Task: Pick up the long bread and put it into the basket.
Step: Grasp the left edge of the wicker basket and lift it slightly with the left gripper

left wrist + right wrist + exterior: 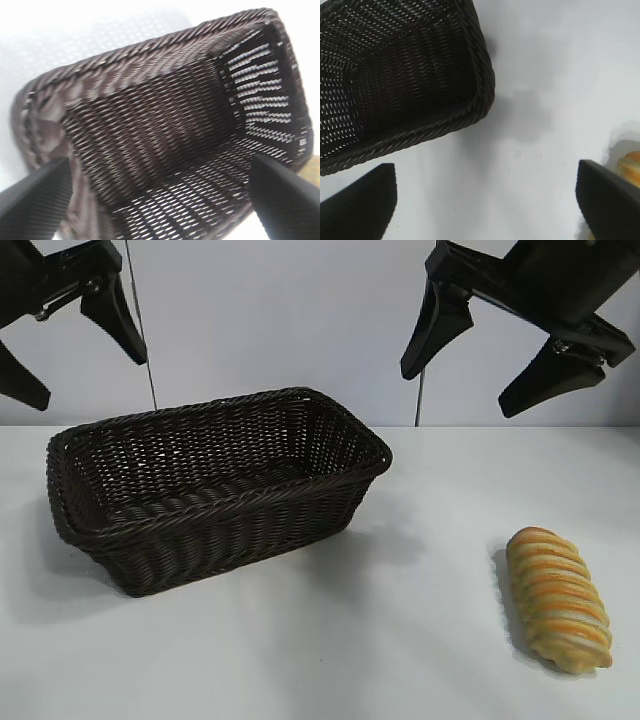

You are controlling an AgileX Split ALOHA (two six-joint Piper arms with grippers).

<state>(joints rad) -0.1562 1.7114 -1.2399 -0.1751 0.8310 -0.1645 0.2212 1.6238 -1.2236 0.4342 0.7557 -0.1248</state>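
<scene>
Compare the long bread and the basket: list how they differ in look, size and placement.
The basket is dark brown woven wicker; the long bread is golden-yellow with orange-brown stripes. The basket is far larger than the bread. The basket sits at the exterior view's left, the bread at its right, apart from it. Both rest on the white table, untouched, and the basket holds nothing.

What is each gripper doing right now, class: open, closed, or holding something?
Left gripper: open, holding nothing, above the basket.
Right gripper: open, holding nothing, above the table; long bread untouched.
</scene>
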